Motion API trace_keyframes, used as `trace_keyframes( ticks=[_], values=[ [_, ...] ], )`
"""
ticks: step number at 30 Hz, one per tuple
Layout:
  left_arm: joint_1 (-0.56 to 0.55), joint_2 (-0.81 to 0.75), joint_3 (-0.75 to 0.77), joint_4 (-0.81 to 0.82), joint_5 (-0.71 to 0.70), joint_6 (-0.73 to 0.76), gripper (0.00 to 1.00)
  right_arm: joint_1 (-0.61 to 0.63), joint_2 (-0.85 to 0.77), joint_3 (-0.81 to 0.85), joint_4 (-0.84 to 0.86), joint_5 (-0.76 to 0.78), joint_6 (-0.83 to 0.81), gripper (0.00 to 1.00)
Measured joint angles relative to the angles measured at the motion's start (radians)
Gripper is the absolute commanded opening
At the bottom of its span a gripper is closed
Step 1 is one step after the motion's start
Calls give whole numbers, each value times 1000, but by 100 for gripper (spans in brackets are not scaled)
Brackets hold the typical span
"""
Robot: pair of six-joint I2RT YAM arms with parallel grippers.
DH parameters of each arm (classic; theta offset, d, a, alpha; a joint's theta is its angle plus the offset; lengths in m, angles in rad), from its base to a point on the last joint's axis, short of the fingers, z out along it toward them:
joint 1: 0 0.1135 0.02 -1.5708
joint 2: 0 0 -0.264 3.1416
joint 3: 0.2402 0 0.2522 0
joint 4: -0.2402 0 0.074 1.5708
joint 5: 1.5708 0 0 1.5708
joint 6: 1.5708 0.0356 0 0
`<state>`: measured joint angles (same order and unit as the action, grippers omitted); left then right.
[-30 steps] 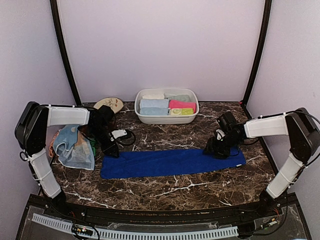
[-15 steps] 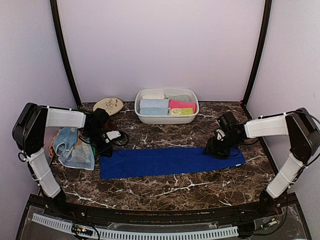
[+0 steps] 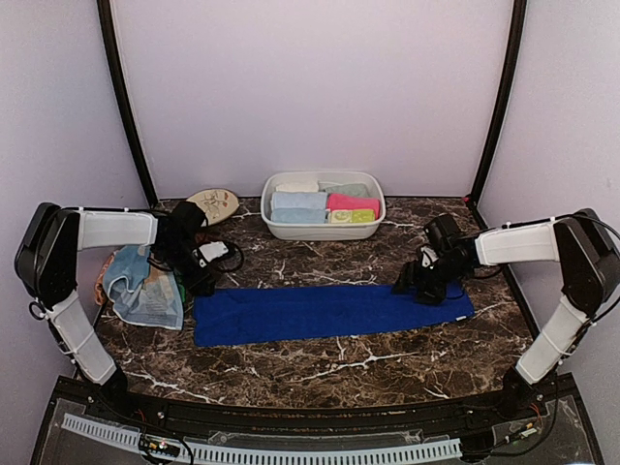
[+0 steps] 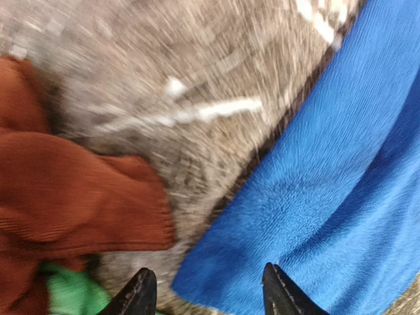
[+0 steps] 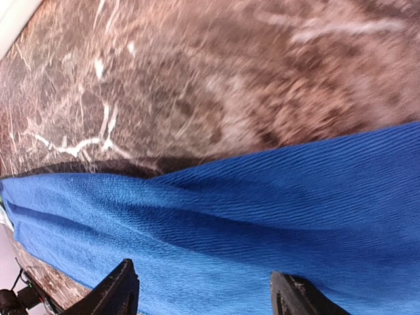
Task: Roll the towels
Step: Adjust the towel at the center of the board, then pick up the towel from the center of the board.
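1. a royal blue towel (image 3: 329, 312) lies flat on the dark marble desk (image 3: 320, 363). it forms a long, narrow strip, and its long axis runs left to right between the two arms.
2. the left end effector (image 3: 201, 274) hangs at the far corner of the towel's left short end. in the left wrist view its fingers (image 4: 141, 295) are spread wide. the towel's corner lies on the desk below the gap, and nothing is pinched.
3. the right end effector (image 3: 423, 287) sits over the far edge of the towel's right short end. in the right wrist view its fingers (image 5: 121, 289) are also spread, with blue cloth beneath them, and they hold nothing.
4. each arm is nearest its own short end. a roll would probably travel along the long axis, starting from one short end and moving toward the other.
5. a heap of loose towels (image 3: 145, 291) lies just left of the strip, beside the left arm. a rust-brown towel (image 4: 72, 197) and a green towel (image 4: 69, 292) from that heap show in the left wrist view.
6. a white tub (image 3: 320, 232) well behind the strip holds bundled towels (image 3: 354, 203).
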<state>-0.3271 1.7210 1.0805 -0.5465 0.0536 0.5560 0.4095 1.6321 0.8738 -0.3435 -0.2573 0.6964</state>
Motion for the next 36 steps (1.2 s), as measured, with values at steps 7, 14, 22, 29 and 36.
trace_keyframes(
  ticks=[7, 14, 22, 29, 36],
  values=[
    [0, -95, 76, -12, 49, 22, 55, -122, -125, 17, -82, 14, -37, 78],
    [-35, -122, -36, -59, 92, 100, 50, -281, -190, 35, -192, 134, -121, 80],
    [-48, -69, -134, -37, 8, 121, 46, -352, -142, 33, -240, 214, -193, 84],
    [-47, -64, -135, -24, -14, 122, 45, -344, -85, -31, -210, 170, -221, 74],
    [-47, -64, -135, -25, -14, 121, 45, -301, -87, -65, -160, 136, -206, 50]
  ],
)
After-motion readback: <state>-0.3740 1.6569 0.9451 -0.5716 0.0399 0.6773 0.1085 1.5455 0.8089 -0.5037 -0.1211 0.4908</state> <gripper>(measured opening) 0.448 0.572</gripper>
